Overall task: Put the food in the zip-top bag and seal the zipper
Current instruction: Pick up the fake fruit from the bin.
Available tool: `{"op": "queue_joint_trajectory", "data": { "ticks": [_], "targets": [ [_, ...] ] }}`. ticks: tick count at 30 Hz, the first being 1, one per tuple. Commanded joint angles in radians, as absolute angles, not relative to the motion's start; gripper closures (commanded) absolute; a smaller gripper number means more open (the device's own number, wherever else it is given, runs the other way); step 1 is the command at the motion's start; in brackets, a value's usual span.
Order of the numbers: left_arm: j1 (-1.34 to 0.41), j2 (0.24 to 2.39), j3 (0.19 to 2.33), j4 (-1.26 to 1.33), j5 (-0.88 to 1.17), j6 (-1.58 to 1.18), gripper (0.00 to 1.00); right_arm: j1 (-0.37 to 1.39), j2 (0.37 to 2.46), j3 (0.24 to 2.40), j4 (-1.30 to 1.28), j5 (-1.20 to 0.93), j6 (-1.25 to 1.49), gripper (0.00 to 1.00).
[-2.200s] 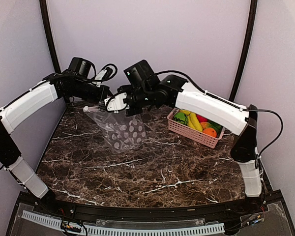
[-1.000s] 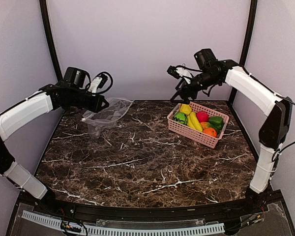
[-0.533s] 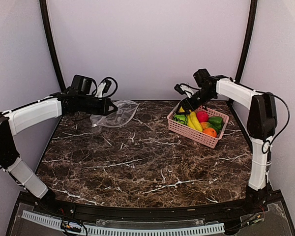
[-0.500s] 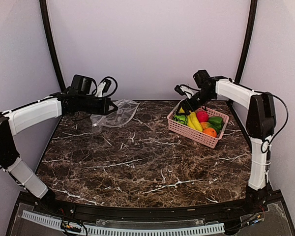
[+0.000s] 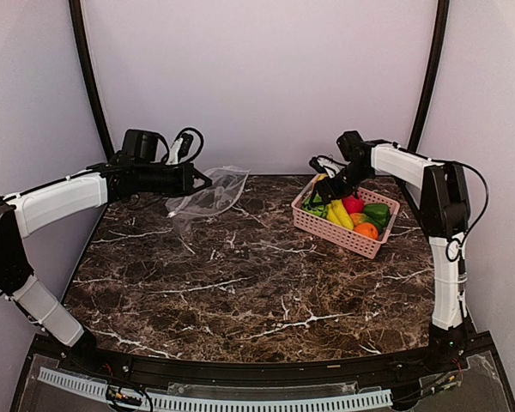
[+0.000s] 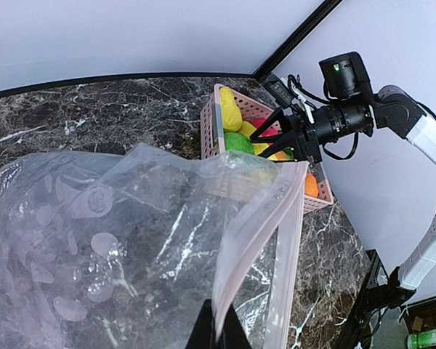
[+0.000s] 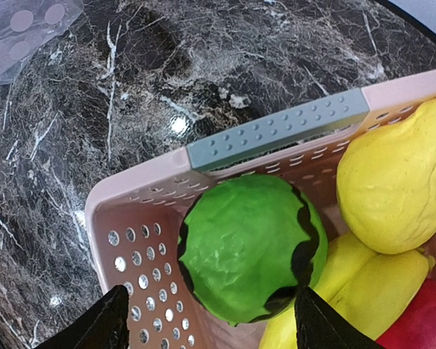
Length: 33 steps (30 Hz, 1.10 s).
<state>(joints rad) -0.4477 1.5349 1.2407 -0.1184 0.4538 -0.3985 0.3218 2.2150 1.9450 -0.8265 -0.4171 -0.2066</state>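
Pinching the zip-top bag (image 6: 131, 218) by the zipper (image 6: 276, 240) with the left gripper (image 6: 216, 331) over the bench (image 5: 240, 292). Got the right gripper (image 7: 209, 298) spread wide over a green round piece (image 7: 240, 240) in the basket (image 7: 131, 240).

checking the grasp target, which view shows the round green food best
Right wrist: the round green food sits close up between the open fingers of the right hand. Top external shows only a small green blob; left wrist shows it far off, partly hidden.
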Motion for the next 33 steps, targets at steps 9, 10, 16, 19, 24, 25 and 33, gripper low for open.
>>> {"op": "queue_joint_trajectory", "data": {
  "ticks": [9, 10, 16, 19, 24, 25, 33],
  "targets": [
    [-0.448, 1.514, 1.223, -0.089, 0.481, -0.426, 0.99, 0.332, 2.338, 2.073, -0.843, -0.342, -0.150, 0.20],
    [-0.448, 1.514, 1.223, -0.088, 0.481, -0.427, 0.99, 0.333, 2.341, 2.070, -0.843, -0.336, -0.151, 0.20],
    [-0.449, 1.511, 1.220, -0.079, 0.480, -0.438, 0.99, 0.339, 2.346, 2.056, -0.844, -0.336, -0.146, 0.29],
    [-0.451, 1.510, 1.218, -0.077, 0.475, -0.442, 0.99, 0.338, 2.308, 2.049, -0.841, -0.335, -0.151, 0.44],
    [-0.453, 1.513, 1.219, -0.066, 0.469, -0.448, 0.99, 0.337, 2.169, 1.981, -0.815, -0.320, -0.169, 0.54],
    [-0.454, 1.513, 1.219, -0.064, 0.467, -0.449, 0.99, 0.337, 2.139, 1.968, -0.811, -0.317, -0.173, 0.55],
    [-0.461, 1.523, 1.213, -0.030, 0.454, -0.478, 0.99, 0.340, 1.922, 1.888, -0.775, -0.463, -0.220, 0.56]
  ]
}}
